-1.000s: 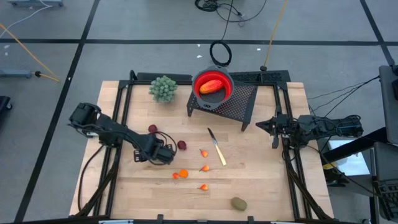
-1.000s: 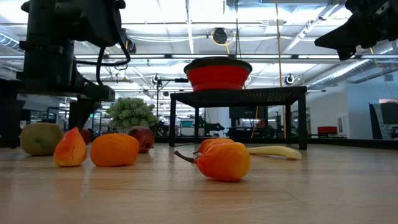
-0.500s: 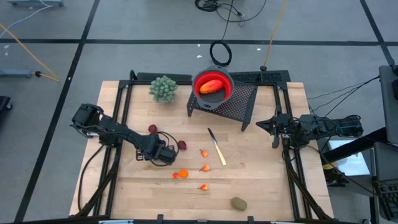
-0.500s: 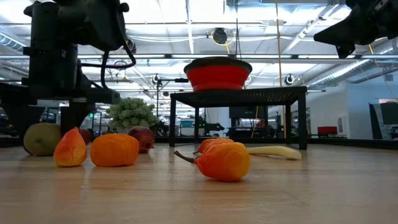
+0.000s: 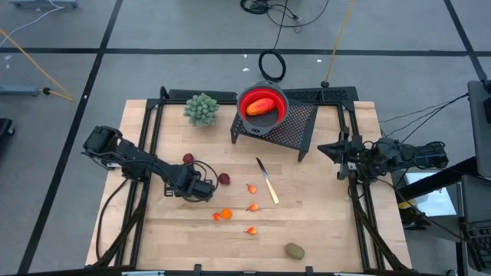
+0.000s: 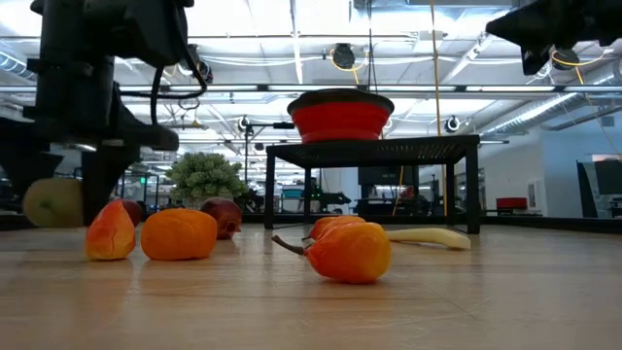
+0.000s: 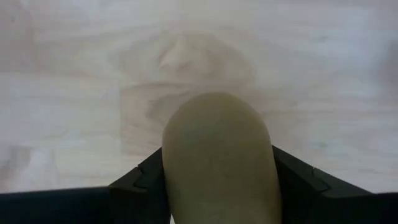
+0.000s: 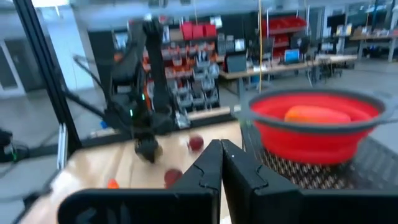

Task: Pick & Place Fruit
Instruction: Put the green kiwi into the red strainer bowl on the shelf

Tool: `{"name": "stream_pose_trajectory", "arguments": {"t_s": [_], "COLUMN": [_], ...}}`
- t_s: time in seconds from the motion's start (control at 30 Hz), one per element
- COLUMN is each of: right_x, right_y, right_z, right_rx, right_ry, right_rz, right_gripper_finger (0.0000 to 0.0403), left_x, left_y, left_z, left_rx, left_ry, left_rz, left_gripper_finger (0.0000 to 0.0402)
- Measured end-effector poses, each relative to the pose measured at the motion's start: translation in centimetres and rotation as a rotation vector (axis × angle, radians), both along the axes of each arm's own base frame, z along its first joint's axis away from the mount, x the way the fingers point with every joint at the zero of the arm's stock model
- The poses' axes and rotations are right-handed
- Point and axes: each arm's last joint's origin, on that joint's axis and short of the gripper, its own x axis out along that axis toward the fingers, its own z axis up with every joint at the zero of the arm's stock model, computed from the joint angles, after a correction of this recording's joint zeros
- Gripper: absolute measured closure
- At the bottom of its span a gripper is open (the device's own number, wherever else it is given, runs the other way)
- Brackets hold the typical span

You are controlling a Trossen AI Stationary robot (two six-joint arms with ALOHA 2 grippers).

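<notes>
Your left gripper, left-centre of the surface, has its fingers clamped on a brownish-green oval fruit, lifted just clear. Your right gripper waits at the right edge, fingers together. A second oval lies near, right of centre; the oblong fruit sits in the red bowl at the far side.

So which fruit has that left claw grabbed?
Start at the red bowl on the black rack, then move to the left gripper. Between its fingers sits a brownish-green oval fruit, duller than the dark red balls beside it.
</notes>
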Motion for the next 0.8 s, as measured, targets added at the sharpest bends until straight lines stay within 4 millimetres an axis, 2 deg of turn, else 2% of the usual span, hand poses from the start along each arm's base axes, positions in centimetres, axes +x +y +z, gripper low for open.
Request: {"name": "stream_pose_trajectory", "arguments": {"t_s": [0.13, 0.23, 0.43, 0.57, 0.8], "right_x": [0.6, 1.2, 2.9, 3.9, 5.4], "right_y": [0.1, 0.2, 0.5, 0.7, 1.2], "right_z": [0.1, -0.3, -0.5, -0.7, -0.6], "right_rx": [-0.001, -0.009, -0.014, -0.019, -0.028], "right_ry": [0.005, 0.048, 0.080, 0.103, 0.170], "right_rz": [-0.001, 0.002, 0.003, 0.024, 0.084], "right_gripper_finger": [0.0403, 0.0403, 0.0403, 0.0403, 0.0403], "left_x": [-0.4, -0.7, -0.6, -0.1, 2.2], "left_y": [0.2, 0.4, 0.8, 1.1, 1.8], "left_z": [1.2, 2.2, 4.6, 5.9, 7.5], "left_rx": [0.024, 0.046, 0.102, 0.132, 0.150], "left_ry": [-0.046, -0.106, -0.311, -0.456, -0.714], "left_rz": [-0.002, -0.031, -0.084, -0.115, -0.223], "left_gripper_finger": [0.0214, 0.0205, 0.0205, 0.0214, 0.0200]}}
